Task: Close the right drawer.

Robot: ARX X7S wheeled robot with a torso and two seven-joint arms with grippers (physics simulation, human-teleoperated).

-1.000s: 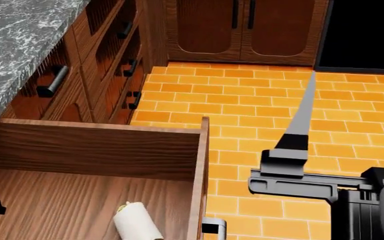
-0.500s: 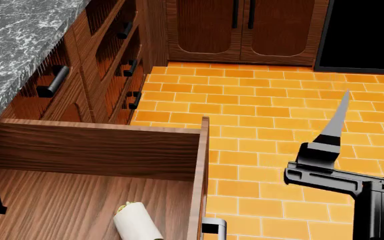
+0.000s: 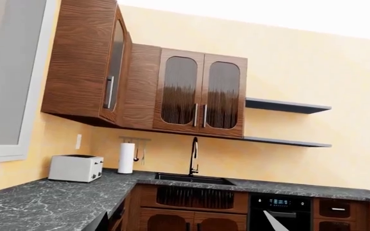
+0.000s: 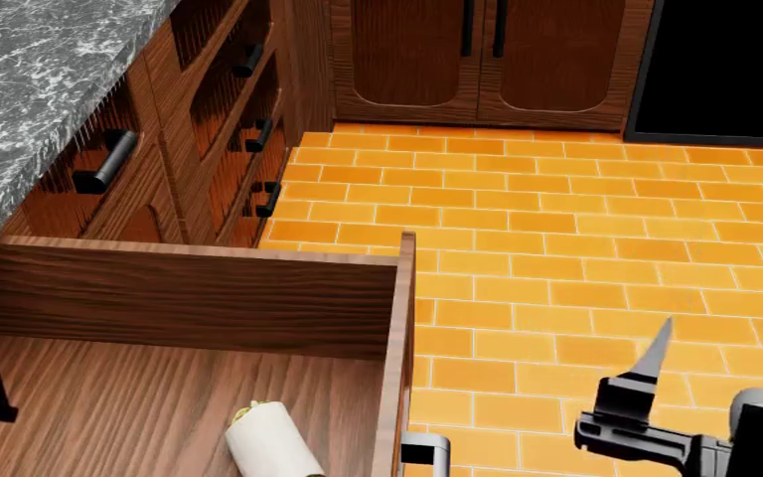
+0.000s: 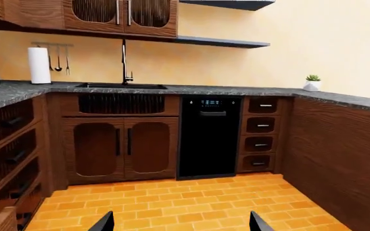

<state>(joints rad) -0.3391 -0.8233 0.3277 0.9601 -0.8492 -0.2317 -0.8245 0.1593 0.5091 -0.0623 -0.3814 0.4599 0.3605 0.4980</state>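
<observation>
While the right drawer (image 4: 196,328) stands pulled far out at about 8 o'clock in the head view, a pale paper-wrapped roll (image 4: 273,440) lies on its wood-grain floor near the side wall. Its silvery handle (image 4: 424,452) peeks out beyond the front edge. At 5 o'clock the right hand (image 4: 640,397) hangs over the orange tiled floor (image 4: 554,229), well apart from the drawer; the right wrist view shows its fingertips (image 5: 102,223) spread apart. For the left hand, I cannot tell.
</observation>
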